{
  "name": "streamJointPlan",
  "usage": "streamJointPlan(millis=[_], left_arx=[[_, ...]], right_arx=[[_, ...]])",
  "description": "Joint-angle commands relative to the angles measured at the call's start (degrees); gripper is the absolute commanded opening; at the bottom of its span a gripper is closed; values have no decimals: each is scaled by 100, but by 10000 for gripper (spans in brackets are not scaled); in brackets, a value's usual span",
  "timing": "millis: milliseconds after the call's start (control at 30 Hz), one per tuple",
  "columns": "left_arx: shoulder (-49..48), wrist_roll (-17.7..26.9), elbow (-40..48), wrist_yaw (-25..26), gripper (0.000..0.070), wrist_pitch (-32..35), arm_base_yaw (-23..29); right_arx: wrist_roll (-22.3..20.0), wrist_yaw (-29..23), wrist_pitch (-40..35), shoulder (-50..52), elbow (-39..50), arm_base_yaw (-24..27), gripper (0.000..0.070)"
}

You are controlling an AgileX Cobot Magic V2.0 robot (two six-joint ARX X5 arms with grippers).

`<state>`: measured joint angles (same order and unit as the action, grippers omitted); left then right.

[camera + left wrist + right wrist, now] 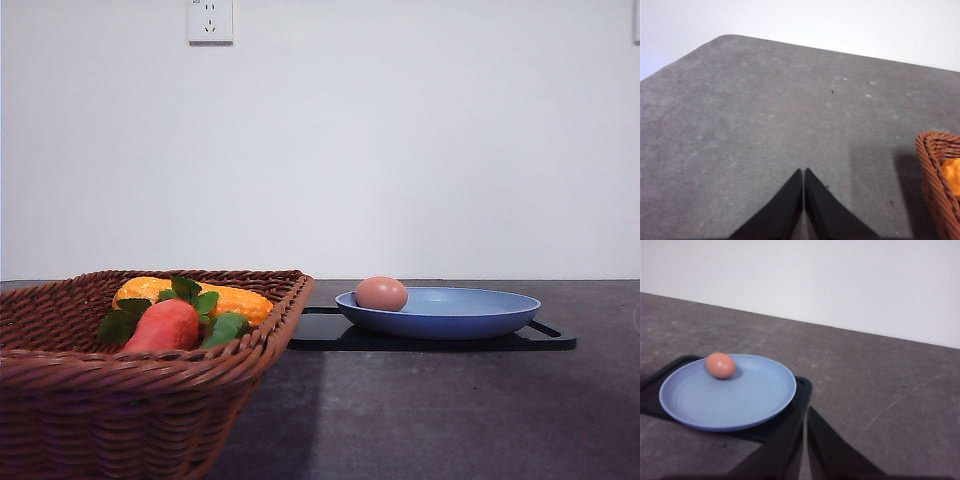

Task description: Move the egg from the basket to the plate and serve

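Egg [720,365] on blue plate [755,400], well apart from right fingers [790,450]

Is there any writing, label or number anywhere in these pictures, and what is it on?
No readable text in any view.
The wall socket carries only faint marks, too small to read.
The egg, plate, tray, basket, carrot and table are all plain, with no label or number.
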<state>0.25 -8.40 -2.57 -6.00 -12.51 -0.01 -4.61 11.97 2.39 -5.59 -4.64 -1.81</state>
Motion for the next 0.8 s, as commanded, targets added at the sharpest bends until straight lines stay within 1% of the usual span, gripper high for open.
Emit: streamJointPlan(millis=[0,167,300,500,767], left_arx=[[-9,-24,72,0,0,-251,7],[-9,-24,72,0,0,-250,7],[-9,-24,72,0,0,-251,7],[-9,-25,72,0,0,-251,7],[-9,-24,72,0,0,-251,7]], right_arx=[[106,27,-59,94,72,21,0],[168,33,83,381,266,22,0],[302,50,419,528,322,22,0],[323,74,799,538,360,7,0],[333,-40,743,538,353,7,0]])
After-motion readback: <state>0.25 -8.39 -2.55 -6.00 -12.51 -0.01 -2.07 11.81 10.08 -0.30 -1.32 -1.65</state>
